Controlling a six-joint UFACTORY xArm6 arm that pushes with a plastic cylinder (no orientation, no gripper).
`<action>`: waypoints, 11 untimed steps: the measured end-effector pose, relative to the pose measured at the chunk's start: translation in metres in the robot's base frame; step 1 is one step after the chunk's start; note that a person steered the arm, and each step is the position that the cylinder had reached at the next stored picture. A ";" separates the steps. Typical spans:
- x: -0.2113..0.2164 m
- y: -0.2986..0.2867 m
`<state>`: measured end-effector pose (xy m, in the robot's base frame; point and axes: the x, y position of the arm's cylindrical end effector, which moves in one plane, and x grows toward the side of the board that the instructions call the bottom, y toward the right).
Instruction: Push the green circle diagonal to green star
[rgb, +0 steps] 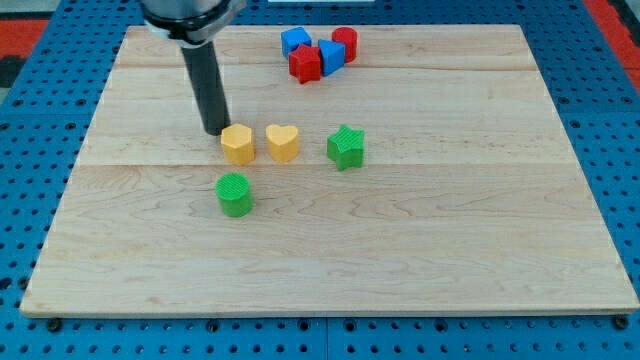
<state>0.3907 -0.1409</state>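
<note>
The green circle lies on the wooden board, left of centre. The green star lies up and to the right of it, near the board's middle. My tip stands at the upper left of the green circle, apart from it, right beside the left edge of a yellow hexagon. The dark rod rises from the tip toward the view's top.
A yellow heart sits between the yellow hexagon and the green star. A cluster of red and blue blocks lies near the board's top edge. The board rests on a blue pegboard surface.
</note>
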 end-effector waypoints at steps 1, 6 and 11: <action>0.050 -0.045; 0.101 0.004; 0.145 0.187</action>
